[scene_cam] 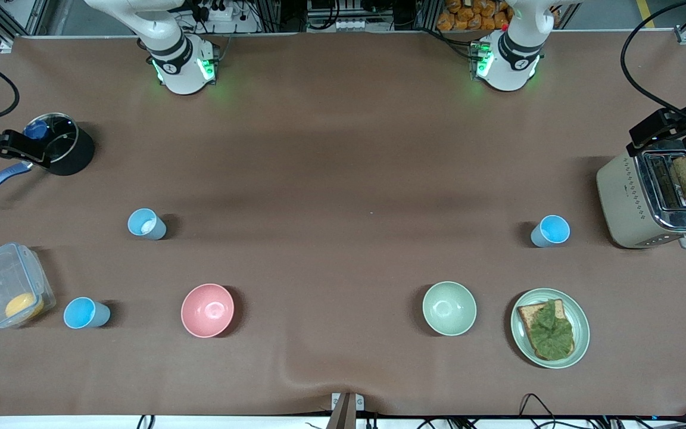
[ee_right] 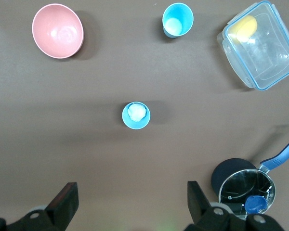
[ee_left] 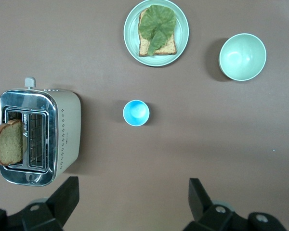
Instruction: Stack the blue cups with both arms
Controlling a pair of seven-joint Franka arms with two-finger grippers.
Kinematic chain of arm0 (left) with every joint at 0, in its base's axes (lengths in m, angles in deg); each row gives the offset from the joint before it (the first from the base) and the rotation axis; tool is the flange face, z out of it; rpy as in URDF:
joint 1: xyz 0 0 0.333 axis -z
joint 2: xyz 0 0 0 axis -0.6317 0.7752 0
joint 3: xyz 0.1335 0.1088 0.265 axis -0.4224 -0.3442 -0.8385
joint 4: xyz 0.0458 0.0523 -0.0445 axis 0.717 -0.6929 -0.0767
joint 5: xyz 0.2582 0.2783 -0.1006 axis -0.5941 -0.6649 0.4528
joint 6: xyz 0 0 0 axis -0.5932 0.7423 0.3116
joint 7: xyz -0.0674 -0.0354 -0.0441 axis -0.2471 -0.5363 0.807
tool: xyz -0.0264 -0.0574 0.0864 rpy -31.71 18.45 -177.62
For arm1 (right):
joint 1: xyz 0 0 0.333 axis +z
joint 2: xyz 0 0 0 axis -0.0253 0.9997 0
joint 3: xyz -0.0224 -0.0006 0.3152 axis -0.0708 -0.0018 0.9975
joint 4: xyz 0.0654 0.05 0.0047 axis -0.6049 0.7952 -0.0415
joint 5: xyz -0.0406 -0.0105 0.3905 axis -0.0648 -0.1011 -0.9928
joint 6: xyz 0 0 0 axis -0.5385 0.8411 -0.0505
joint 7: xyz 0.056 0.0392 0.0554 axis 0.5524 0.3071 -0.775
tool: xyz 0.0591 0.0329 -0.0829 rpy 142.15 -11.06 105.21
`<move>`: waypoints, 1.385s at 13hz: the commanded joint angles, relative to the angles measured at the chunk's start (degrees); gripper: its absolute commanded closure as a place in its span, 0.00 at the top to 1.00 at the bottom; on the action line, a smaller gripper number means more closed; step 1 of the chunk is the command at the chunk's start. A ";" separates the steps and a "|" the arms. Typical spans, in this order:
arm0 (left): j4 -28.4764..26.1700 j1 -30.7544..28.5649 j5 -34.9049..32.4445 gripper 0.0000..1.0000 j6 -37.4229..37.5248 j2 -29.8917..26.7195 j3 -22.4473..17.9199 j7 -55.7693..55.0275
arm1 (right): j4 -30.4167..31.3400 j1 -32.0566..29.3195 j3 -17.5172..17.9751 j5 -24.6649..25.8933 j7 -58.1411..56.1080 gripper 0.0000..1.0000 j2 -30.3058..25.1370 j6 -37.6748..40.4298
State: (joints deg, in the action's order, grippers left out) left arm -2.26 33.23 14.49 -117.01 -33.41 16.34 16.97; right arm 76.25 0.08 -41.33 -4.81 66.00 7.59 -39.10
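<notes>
Blue cups (scene_cam: pixel 146 224) (scene_cam: pixel 551 231) (scene_cam: pixel 85 313) stand apart near both table ends, unstacked. Left gripper (ee_left: pixel 130 199) and right gripper (ee_right: pixel 127 202) hang spread above; next, each descends onto a cup.

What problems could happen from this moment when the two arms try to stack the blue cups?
1. Three small light-blue plastic cups stand far apart; an arm may choose the wrong one.
2. The open left gripper could bump the cream toaster beside its cup.
3. The open right gripper might tip a light cup.

3 cups (scene_cam: pixel 146 224) apart, upright
</notes>
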 commanded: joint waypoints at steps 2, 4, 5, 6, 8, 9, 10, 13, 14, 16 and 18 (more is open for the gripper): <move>-0.05 -0.29 0.24 1.00 1.20 2.68 -0.33 3.15 | 0.64 -0.30 0.62 0.86 0.87 1.00 -0.89 0.27; -0.14 -1.60 0.24 1.00 0.77 4.52 -0.33 3.24 | 0.73 -0.39 0.62 0.86 1.23 1.00 -0.81 0.36; -0.40 -1.79 0.24 1.00 0.33 4.96 -0.25 3.16 | 0.73 -0.48 0.62 0.86 1.23 1.00 -0.54 0.36; -1.27 -1.61 0.24 1.00 -0.20 5.06 -0.24 2.72 | 0.73 -0.65 0.53 0.86 1.40 1.00 -0.45 0.27; -4.87 -1.35 0.24 1.00 -4.66 4.97 0.28 2.36 | 0.73 -0.57 0.53 0.86 0.79 1.00 0.59 0.27; -7.32 -1.26 0.24 1.00 -6.95 4.79 0.37 2.28 | 0.73 -0.31 0.53 0.77 0.79 1.00 1.38 0.27; -10.74 -1.35 0.24 1.00 -10.54 4.10 0.37 2.28 | 0.90 -0.13 0.53 0.86 0.79 1.00 2.00 0.27; -20.24 -1.70 0.15 1.00 -19.69 2.51 0.28 2.28 | 1.08 -0.65 0.53 1.56 0.61 1.00 9.19 0.10; -22.53 -1.79 0.06 1.00 -22.59 2.77 0.20 2.28 | 1.34 -1.18 0.53 1.65 0.61 1.00 10.87 -0.86; -28.32 -3.18 -0.46 1.00 -30.05 3.03 0.28 2.28 | 4.39 -1.27 0.44 1.74 0.70 1.00 12.20 -5.32; -31.25 -4.42 -1.51 1.00 -35.52 4.60 0.28 3.85 | 11.15 -1.71 0.44 1.91 0.44 1.00 12.29 -13.84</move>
State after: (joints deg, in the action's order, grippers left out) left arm -29.41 30.21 14.27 -148.25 -27.87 16.39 19.04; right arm 81.61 -0.39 -41.70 -4.19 66.37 21.34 -47.61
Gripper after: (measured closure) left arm 0.000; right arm 0.000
